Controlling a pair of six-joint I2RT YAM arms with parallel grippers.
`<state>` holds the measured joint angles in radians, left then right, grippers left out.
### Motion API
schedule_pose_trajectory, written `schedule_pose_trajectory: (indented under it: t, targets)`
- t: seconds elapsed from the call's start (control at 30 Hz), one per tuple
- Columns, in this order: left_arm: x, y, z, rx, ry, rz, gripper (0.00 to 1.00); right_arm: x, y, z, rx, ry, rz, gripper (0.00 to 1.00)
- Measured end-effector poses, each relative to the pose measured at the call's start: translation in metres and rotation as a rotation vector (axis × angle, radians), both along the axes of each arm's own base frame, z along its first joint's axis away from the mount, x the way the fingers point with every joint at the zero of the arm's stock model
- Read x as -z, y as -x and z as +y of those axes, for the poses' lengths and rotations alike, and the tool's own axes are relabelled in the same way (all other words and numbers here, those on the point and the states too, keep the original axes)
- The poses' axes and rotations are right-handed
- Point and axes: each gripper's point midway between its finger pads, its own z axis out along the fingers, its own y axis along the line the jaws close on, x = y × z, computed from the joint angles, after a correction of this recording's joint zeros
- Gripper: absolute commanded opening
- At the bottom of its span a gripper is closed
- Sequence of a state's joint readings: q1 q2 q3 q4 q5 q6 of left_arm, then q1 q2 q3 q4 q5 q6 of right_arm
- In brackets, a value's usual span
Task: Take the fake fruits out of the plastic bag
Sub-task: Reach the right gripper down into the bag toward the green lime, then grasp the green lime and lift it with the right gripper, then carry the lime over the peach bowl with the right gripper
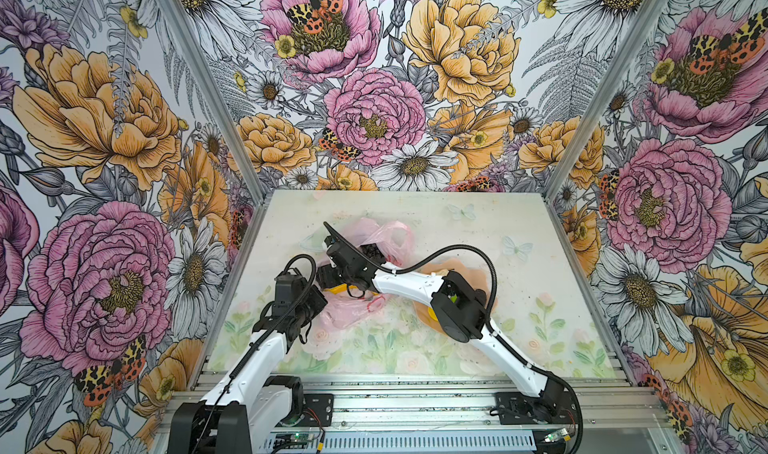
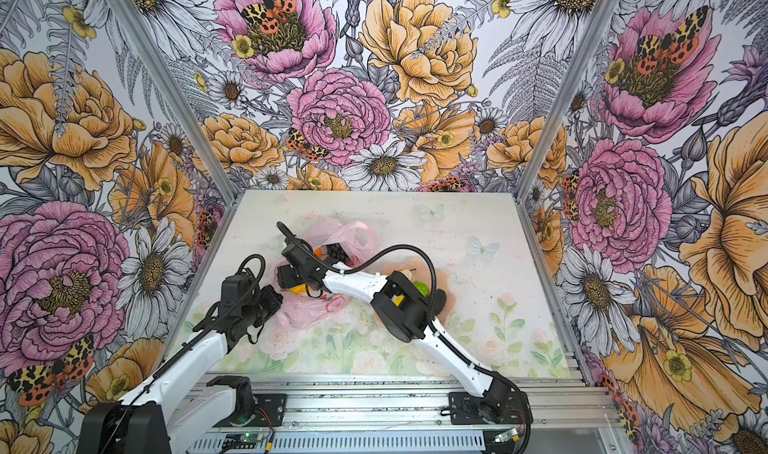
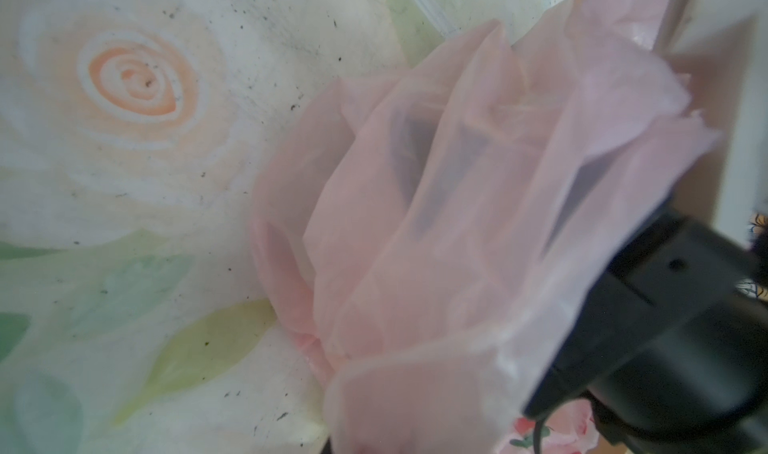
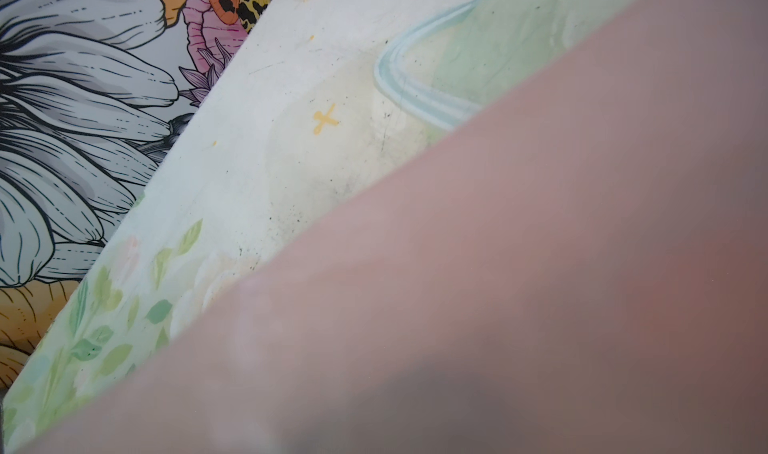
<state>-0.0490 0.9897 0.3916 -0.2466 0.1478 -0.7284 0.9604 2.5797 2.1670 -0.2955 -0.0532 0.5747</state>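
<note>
Left jaws are clenched on the bag (image 1: 345, 311), its film bunched right at them. Right jaws reach into the bag's folds, just beside the banana (image 1: 336, 290) and grapes (image 1: 370, 250); film hides whether they grip.

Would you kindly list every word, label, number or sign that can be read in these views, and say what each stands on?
No word or number is legible in any view.
Too blurred to read: the red print on the plastic bag.
"x": a yellow cross mark printed on the tabletop, seen in the right wrist view.
</note>
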Motion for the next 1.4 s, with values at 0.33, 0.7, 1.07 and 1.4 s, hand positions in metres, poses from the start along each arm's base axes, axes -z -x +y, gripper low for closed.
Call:
schedule_pose_trajectory:
  t: [0.33, 0.7, 1.07, 1.4]
  targets:
    - [0.000, -0.015, -0.001, 0.037, -0.036, -0.023, 0.00, -0.012, 0.004, -0.030, 0.044, 0.056, -0.001, 0.63]
    - [0.013, -0.033, -0.010, 0.110, -0.057, -0.019, 0.00, -0.062, 0.022, -0.076, 0.090, 0.076, -0.034, 0.63]
    - [0.012, -0.038, -0.027, 0.180, -0.072, -0.038, 0.00, -0.078, 0.053, -0.139, 0.142, 0.130, -0.045, 0.61]
    - [0.015, -0.039, -0.029, 0.187, -0.072, -0.035, 0.00, -0.099, 0.081, -0.227, 0.273, 0.126, -0.048, 0.59]
